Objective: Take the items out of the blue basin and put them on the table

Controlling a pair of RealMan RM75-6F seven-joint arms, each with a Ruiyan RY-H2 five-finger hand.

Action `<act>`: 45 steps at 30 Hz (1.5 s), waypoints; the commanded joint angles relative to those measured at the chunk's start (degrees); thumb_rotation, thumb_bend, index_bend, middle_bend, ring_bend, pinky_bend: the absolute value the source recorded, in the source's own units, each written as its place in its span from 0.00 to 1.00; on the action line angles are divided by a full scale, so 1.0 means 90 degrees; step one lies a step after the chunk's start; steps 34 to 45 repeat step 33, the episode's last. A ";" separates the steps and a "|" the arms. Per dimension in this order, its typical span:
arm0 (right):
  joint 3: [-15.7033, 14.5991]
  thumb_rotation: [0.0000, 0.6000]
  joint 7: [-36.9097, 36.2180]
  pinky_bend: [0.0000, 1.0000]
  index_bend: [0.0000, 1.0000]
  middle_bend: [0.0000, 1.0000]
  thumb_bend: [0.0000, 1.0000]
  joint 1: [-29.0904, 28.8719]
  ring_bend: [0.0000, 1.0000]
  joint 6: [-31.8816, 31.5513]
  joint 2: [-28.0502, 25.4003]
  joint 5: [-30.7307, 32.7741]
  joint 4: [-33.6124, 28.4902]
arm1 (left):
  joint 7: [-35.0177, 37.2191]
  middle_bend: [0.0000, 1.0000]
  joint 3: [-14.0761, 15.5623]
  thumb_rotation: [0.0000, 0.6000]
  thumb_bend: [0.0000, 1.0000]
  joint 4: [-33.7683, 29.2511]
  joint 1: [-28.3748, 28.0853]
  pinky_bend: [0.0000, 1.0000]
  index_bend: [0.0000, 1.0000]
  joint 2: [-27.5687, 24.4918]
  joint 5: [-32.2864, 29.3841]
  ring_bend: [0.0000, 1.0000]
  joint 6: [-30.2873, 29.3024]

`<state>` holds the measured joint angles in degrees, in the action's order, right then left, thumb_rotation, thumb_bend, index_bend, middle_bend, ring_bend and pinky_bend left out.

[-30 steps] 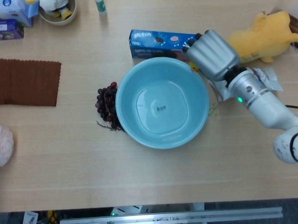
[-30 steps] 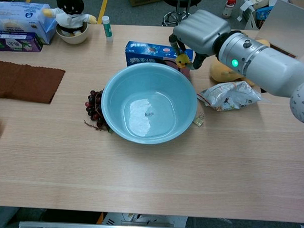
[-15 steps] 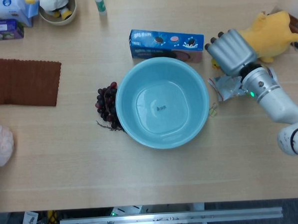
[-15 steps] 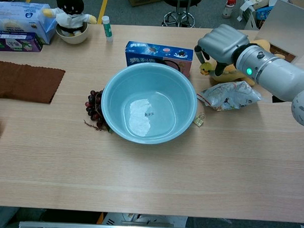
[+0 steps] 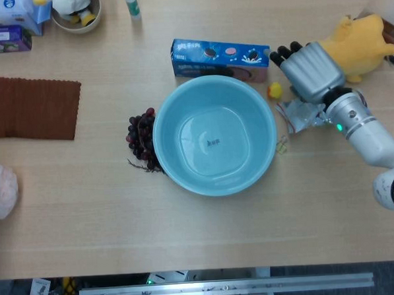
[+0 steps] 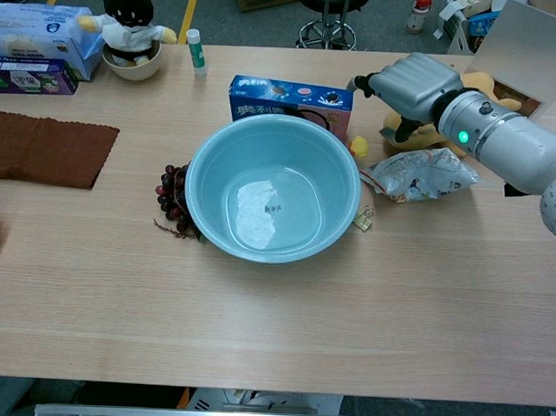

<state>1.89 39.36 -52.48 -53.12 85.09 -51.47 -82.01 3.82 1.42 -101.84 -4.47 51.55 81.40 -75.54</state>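
Nothing remains in the blue basin from my head view; small yellow duck sits on the table just beside its rim, light and slick, best pinched at its body. Chest view shows my right hand open above it, holding nothing.

We see blue basin upright at table centre, w/ small yellow duck lying beside its rim.
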 commanded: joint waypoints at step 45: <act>-0.0831 1.00 -0.1072 0.54 0.31 0.36 0.31 0.3921 0.35 -0.4459 -0.3037 -0.1918 -0.3263 | -0.0156 0.25 -0.0342 1.00 0.27 0.0366 0.0001 0.32 0.19 0.0649 0.0627 0.23 -0.1055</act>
